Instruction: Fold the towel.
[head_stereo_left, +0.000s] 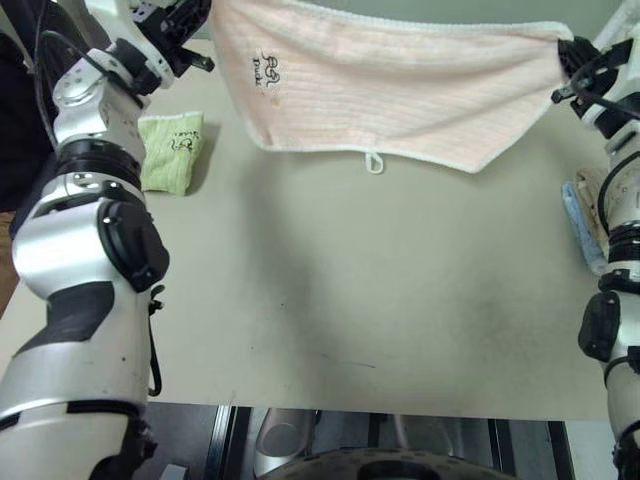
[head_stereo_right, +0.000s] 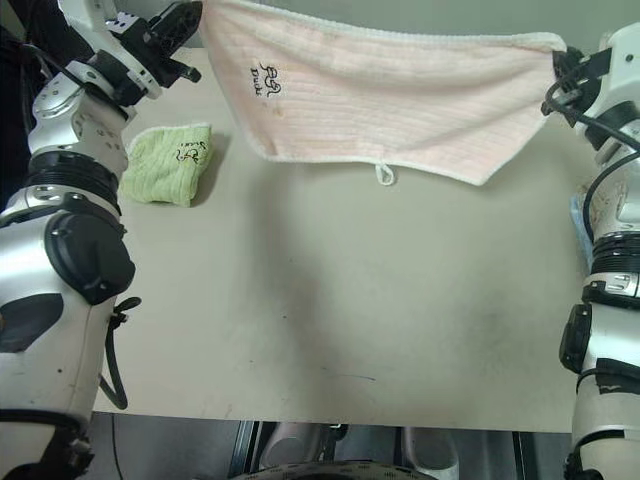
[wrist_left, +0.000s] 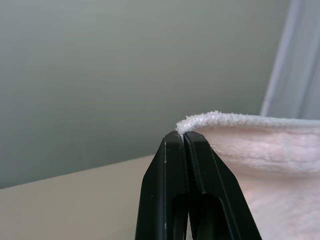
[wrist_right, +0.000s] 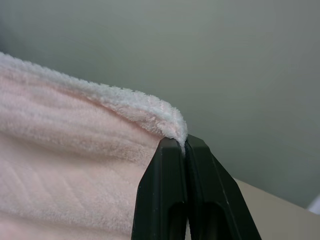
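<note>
The pale pink towel (head_stereo_left: 400, 85) was held stretched in the air above the beige table (head_stereo_left: 330, 300), one top corner pinched in each gripper. The left gripper (wrist_left: 184, 136) and right gripper (wrist_right: 183, 142) were both clamped tight on the towel's white-trimmed edge, arms raised and spread apart. A folded light green towel (head_stereo_left: 172, 150) lay on the table beside the left arm.

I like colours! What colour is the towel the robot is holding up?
Pale pink towel, with a white edge; the left eye view shows it best.
</note>
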